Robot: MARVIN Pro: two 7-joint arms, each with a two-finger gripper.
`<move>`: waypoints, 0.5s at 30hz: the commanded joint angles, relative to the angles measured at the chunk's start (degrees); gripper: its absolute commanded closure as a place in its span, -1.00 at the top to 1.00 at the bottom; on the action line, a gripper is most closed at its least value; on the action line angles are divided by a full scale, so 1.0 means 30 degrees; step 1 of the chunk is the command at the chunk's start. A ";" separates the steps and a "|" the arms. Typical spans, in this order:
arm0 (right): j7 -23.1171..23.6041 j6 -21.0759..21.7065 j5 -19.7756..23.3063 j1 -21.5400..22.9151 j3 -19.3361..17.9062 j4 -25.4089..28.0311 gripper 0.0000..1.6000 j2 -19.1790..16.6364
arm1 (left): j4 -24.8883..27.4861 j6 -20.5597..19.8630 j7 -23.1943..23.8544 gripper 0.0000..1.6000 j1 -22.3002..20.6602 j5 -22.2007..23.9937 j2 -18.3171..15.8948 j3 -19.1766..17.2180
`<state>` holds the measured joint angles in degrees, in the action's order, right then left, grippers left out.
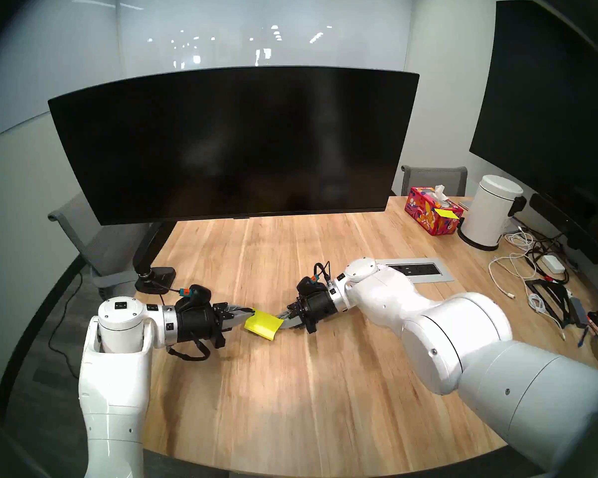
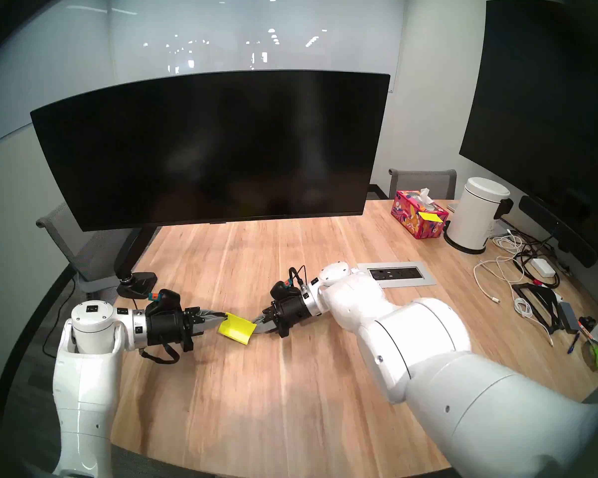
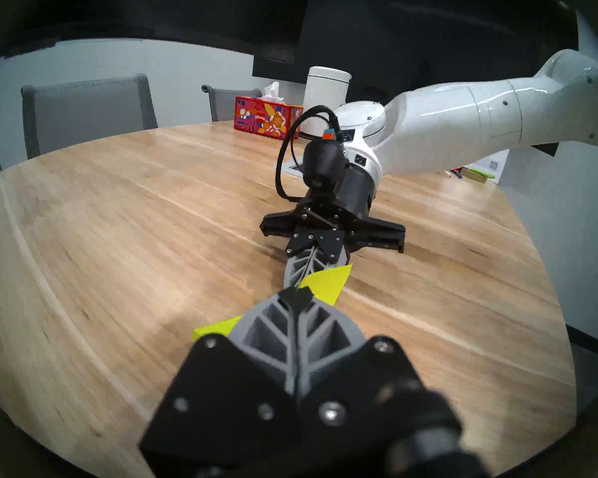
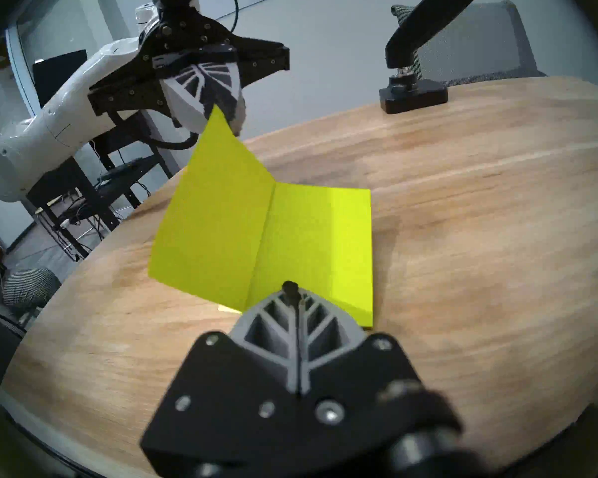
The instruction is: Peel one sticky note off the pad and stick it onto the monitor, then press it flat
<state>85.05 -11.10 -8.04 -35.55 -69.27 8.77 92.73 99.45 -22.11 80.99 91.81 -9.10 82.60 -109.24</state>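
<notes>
While right hand (image 4: 292, 291) pins the pad (image 4: 320, 246), left hand (image 4: 218, 103) grips the sticky note (image 4: 214, 208), corner upward.

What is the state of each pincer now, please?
Left pincer: closed, holding a corner of the thin yellow-green paper sticky note.
Right pincer: closed, tips pressed on the square yellow sticky pad.

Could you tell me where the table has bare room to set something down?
Bare wood lies between the monitor and the two grippers, and across the near table below the pad. The right edge is crowded: tissue box, white bin, cables.
</notes>
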 commanded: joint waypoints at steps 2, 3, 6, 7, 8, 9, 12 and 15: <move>-0.0017 -0.0007 0.0049 0.0335 -0.0074 0.0055 -1.00 0.0017 | 0.1356 -0.0652 0.0608 -1.00 0.0078 0.0695 0.0252 -0.0279; -0.0017 -0.0015 0.0045 0.0335 -0.0088 0.0044 -1.00 0.0015 | 0.1395 -0.0722 0.0634 -1.00 0.0125 0.0646 0.0236 -0.0263; -0.0017 -0.0040 0.0025 0.0342 -0.0130 0.0011 -1.00 0.0015 | 0.1330 -0.0694 0.0579 -1.00 0.0210 0.0585 0.0263 -0.0229; -0.0017 -0.0048 0.0020 0.0343 -0.0146 0.0001 -1.00 0.0016 | 0.1302 -0.0686 0.0536 -1.00 0.0228 0.0581 0.0253 -0.0205; -0.0017 -0.0052 0.0010 0.0343 -0.0161 -0.0007 -1.00 0.0017 | 0.1287 -0.0686 0.0505 -1.00 0.0240 0.0592 0.0238 -0.0185; -0.0017 -0.0051 0.0008 0.0341 -0.0177 -0.0013 -1.00 0.0016 | 0.1277 -0.0700 0.0495 -1.00 0.0246 0.0604 0.0223 -0.0172; -0.0017 -0.0078 -0.0006 0.0338 -0.0221 -0.0028 -1.00 0.0014 | 0.1273 -0.0685 0.0471 -1.00 0.0265 0.0663 0.0184 -0.0146; -0.0017 -0.0133 -0.0020 0.0327 -0.0268 -0.0032 -1.00 0.0003 | 0.1273 -0.0535 0.0495 -1.00 0.0399 0.0700 0.0138 -0.0102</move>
<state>85.05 -11.49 -8.25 -35.51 -69.96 8.50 92.73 102.14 -24.35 80.93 93.01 -7.94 83.15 -109.97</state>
